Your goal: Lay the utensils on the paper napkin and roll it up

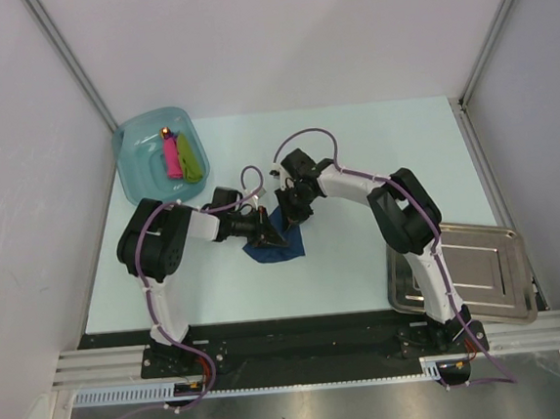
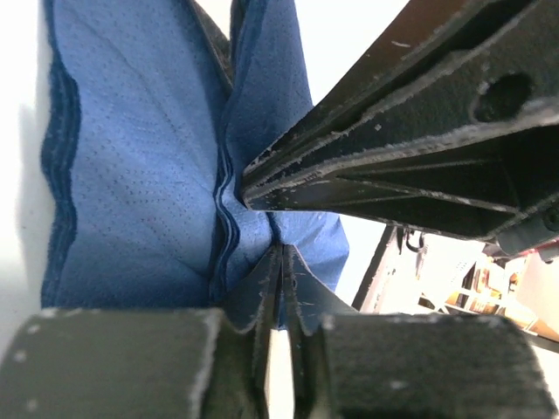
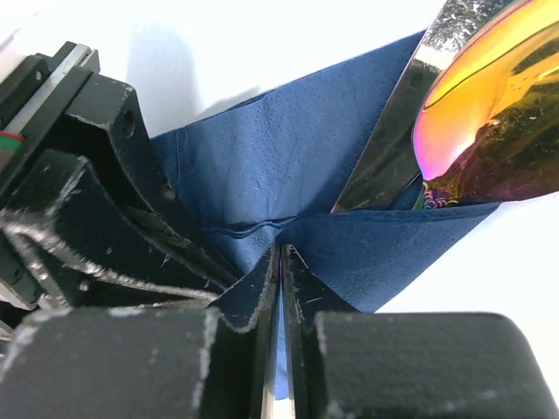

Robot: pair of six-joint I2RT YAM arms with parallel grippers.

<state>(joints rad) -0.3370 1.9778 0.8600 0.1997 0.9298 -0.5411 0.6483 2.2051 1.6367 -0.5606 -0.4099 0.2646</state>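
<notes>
On the pale table, the navy paper napkin lies bunched near the centre between the two arms, the left gripper and the right gripper each pinched closed on a fold of it, with the shiny orange-gold utensils tucked against its folds.
</notes>
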